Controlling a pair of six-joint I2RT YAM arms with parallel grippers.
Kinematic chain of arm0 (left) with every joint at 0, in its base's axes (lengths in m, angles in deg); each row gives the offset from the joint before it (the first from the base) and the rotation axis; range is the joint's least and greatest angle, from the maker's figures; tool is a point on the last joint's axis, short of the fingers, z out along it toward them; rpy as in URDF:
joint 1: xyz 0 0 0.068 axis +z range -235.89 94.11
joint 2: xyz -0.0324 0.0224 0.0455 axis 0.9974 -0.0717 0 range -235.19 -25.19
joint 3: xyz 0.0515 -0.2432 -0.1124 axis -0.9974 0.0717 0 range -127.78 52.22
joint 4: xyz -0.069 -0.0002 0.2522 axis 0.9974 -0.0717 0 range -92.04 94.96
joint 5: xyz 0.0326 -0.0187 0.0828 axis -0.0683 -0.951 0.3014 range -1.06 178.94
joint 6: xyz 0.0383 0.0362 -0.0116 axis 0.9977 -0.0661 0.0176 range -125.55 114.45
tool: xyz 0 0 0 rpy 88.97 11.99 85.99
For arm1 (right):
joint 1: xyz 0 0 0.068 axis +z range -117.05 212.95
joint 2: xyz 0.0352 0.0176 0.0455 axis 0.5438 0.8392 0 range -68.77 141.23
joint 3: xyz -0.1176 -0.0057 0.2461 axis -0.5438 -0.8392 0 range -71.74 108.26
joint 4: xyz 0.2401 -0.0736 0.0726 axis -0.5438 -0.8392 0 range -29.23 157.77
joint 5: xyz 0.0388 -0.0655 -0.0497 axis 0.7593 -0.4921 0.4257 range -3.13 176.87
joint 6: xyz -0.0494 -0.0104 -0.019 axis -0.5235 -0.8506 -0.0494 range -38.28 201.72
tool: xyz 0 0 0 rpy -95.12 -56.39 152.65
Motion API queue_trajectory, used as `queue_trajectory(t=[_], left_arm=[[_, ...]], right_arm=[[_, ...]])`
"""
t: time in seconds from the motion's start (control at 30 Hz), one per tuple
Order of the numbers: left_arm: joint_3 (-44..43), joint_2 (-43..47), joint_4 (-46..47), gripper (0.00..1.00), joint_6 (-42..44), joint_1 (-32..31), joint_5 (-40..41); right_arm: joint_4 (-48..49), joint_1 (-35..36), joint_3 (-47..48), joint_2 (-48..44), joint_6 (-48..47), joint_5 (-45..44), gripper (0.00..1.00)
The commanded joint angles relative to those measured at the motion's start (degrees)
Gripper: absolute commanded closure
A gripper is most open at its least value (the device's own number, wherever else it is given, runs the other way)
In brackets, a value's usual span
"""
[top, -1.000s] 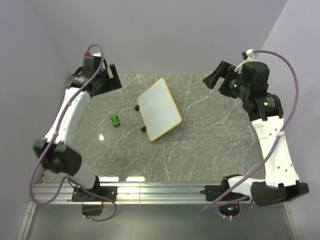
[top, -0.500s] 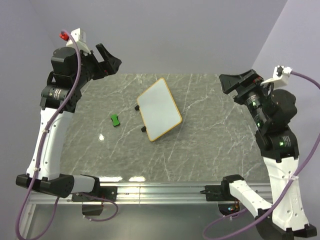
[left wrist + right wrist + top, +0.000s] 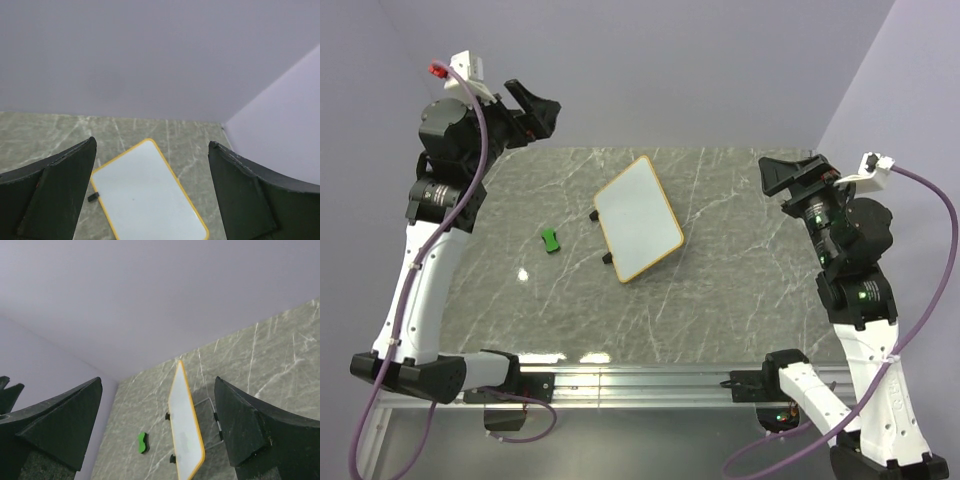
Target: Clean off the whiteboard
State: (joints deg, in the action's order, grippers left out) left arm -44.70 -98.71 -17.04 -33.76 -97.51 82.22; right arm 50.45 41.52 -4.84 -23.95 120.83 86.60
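The whiteboard (image 3: pixel 638 218) stands tilted on a wire stand with small black feet, mid-table; its white face with a tan-yellow frame looks nearly blank. It also shows in the left wrist view as the whiteboard (image 3: pixel 145 195) below and between my fingers, and edge-on in the right wrist view as the whiteboard (image 3: pixel 185 430). A tiny green eraser (image 3: pixel 551 240) lies on the table left of it, also seen as the eraser (image 3: pixel 143 442). My left gripper (image 3: pixel 542 115) (image 3: pixel 152 142) hangs open high over the far left. My right gripper (image 3: pixel 767 172) (image 3: pixel 158 380) is open, raised at the right. Neither touches anything.
The grey marble tabletop (image 3: pixel 740 270) is bounded by lavender walls at the back and both sides. An aluminium rail (image 3: pixel 640 380) with the arm bases runs along the near edge. The stand's wire legs (image 3: pixel 215 415) stick out behind the board.
Both arms have risen and drawn back from the table toward their own sides. The whiteboard and the eraser have not moved.
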Motion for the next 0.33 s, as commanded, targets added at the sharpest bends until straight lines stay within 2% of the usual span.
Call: queue_trajectory(t=[0.0, 0.2, 0.3], left_arm=[[1.48, 2.24, 4.25, 0.00, -0.27, 0.01, 8.56], [1.30, 0.31, 2.23, 0.01, 1.75, -0.07, 8.65], [-1.67, -3.20, -2.33, 0.01, 1.49, -0.25, 13.39]], right_arm=[[3.70, -0.32, -0.80, -1.49, -0.97, -2.27, 0.00], [5.63, -0.32, -0.54, 0.97, -3.16, -1.66, 0.00], [6.50, -0.32, 1.66, 4.30, -5.01, -1.75, 0.00]])
